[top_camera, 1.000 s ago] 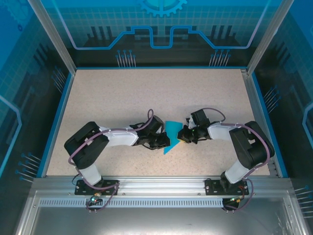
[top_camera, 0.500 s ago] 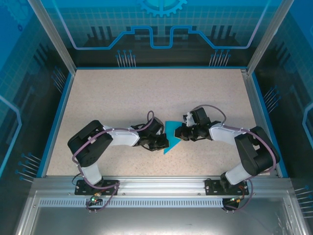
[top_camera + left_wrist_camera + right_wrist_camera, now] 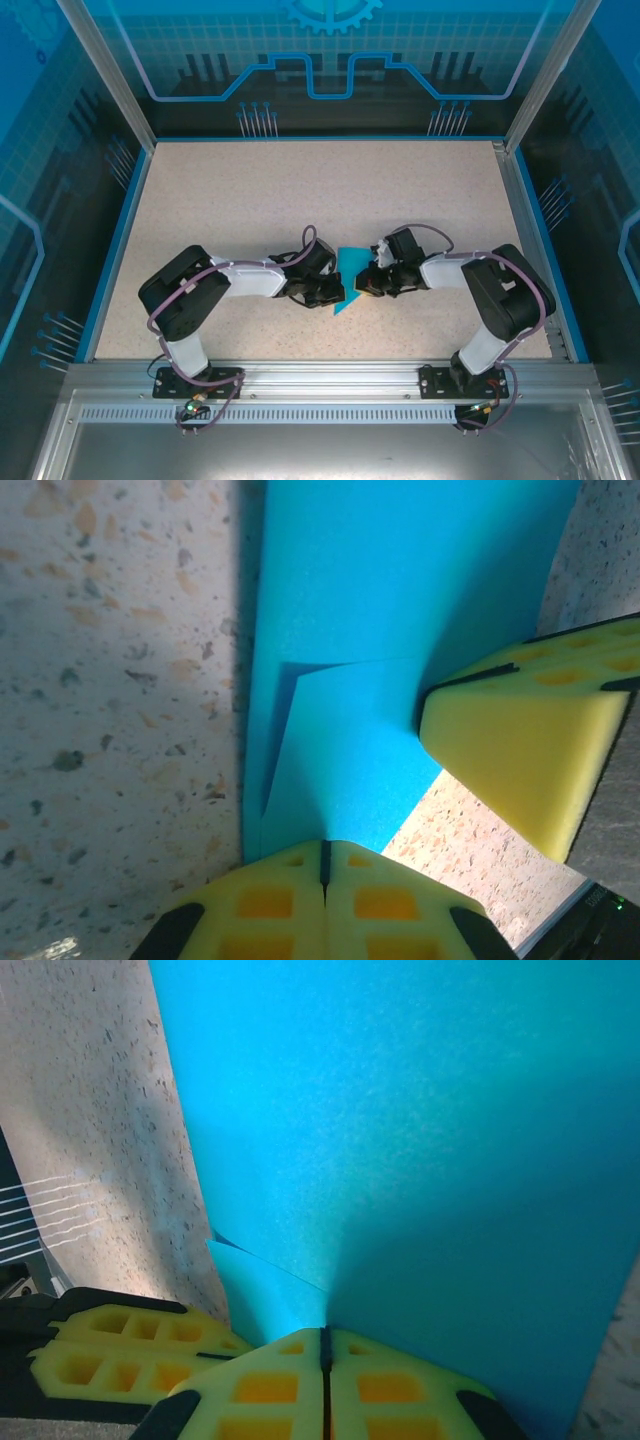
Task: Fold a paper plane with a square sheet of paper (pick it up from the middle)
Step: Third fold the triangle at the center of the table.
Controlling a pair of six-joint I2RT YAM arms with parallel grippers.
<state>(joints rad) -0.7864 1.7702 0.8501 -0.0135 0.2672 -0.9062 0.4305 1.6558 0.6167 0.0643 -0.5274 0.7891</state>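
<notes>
My left fingers [image 3: 285, 880] and right fingers [image 3: 385, 1385] were each closed at opposite sides of the folded blue paper [image 3: 351, 270], which lay between them mid-way across the worktop [image 3: 300, 200], its long axis running toward the near edge.

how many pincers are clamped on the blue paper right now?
1. The left pincer is shut on the paper from its left side; the right pincer is shut but only presses on top of it from the right, facing the other.
</notes>
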